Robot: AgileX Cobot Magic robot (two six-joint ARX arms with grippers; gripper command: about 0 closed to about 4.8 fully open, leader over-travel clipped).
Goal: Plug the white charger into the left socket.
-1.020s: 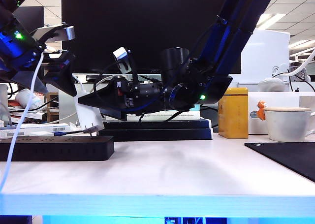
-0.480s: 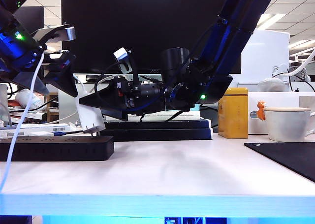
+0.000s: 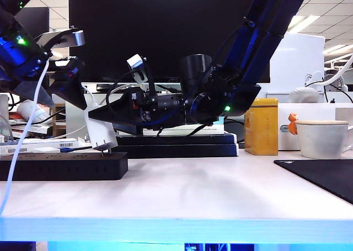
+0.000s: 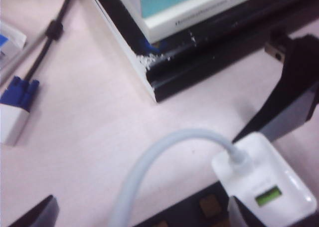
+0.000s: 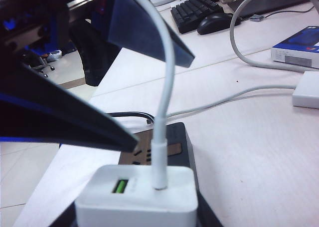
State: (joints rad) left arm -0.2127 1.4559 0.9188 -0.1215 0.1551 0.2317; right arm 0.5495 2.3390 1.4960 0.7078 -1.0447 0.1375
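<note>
I see right gripper (image 3: 99, 114) clamping white charger (image 3: 101, 131), prongs just above power strip (image 3: 63, 166). Left gripper (image 3: 69, 77) wide, empty, above it.

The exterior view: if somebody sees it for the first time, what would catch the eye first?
Probably the white charger, tilted just above the right end of the black power strip at the left of the table, its prongs not yet in. The right gripper reaches across from the right and holds it. The left gripper hangs open just above, and the charger's white cable hangs down in front.
</note>
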